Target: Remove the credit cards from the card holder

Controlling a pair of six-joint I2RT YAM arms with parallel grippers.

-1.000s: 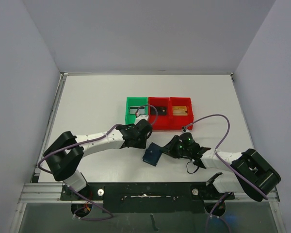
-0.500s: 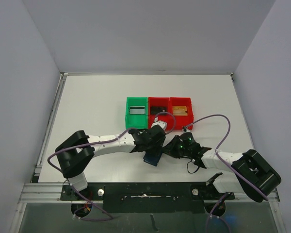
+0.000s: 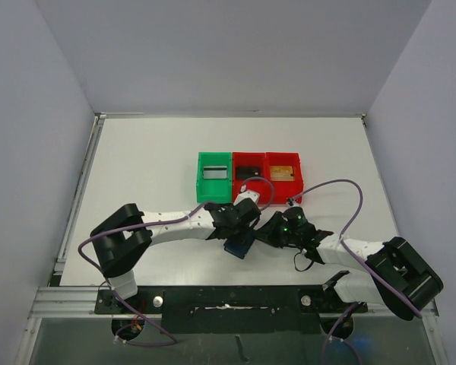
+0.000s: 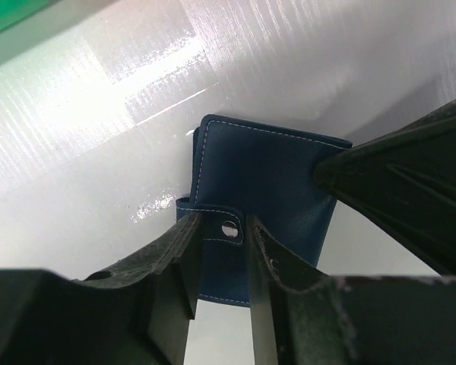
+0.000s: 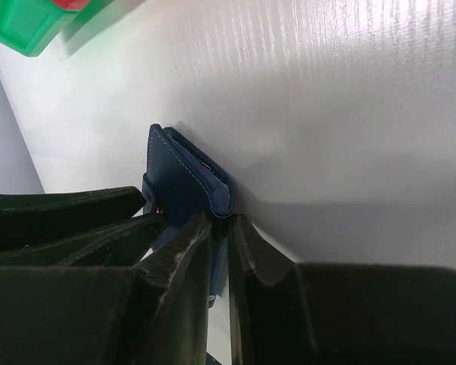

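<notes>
Your left gripper (image 4: 224,230) has its jaws narrowed around the card holder's (image 4: 266,179) snap strap (image 4: 215,237). The right gripper (image 5: 220,228) jaws pinch its folded edge, low on the worktop (image 3: 152,167) between both arms. Pull unevenly and the holder could twist or slip free.

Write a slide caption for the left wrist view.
Left gripper closes in on the snap tab of the navy card holder.
</notes>
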